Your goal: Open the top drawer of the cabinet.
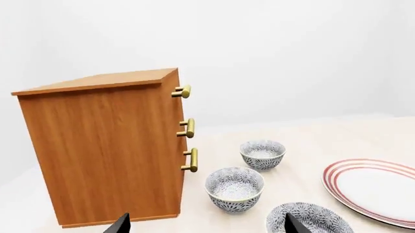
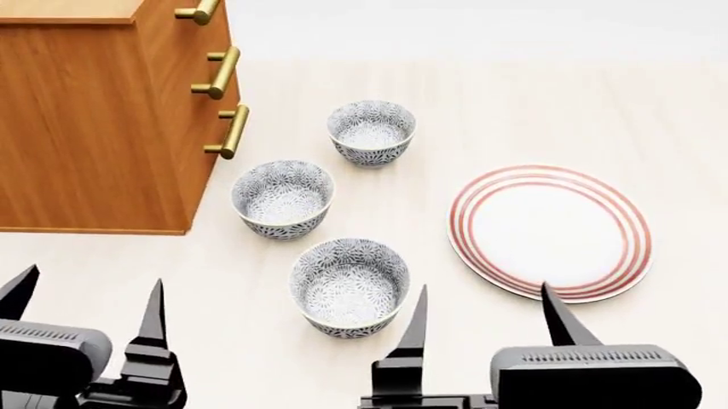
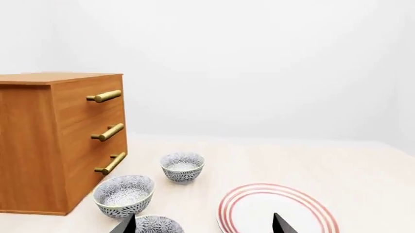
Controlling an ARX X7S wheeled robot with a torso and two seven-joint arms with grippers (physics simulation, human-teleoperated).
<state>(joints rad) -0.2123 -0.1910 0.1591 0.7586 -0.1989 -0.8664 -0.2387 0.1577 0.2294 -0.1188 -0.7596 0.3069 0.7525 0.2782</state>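
Note:
The orange-brown wooden cabinet (image 2: 91, 119) stands at the far left of the table, all three drawers shut. The top drawer's brass bar handle (image 2: 198, 12) is the highest of three; it also shows in the left wrist view (image 1: 182, 91) and the right wrist view (image 3: 104, 96). My left gripper (image 2: 85, 308) is open and empty, near the table's front edge, in front of the cabinet's side. My right gripper (image 2: 487, 317) is open and empty, at the front between a bowl and the plate. Both are far from the handles.
Three patterned bowls (image 2: 371, 130) (image 2: 282, 197) (image 2: 348, 285) stand in a triangle right of the cabinet's drawer fronts. A white plate with red rings (image 2: 551, 230) lies to the right. The table top (image 2: 512, 94) is light wood.

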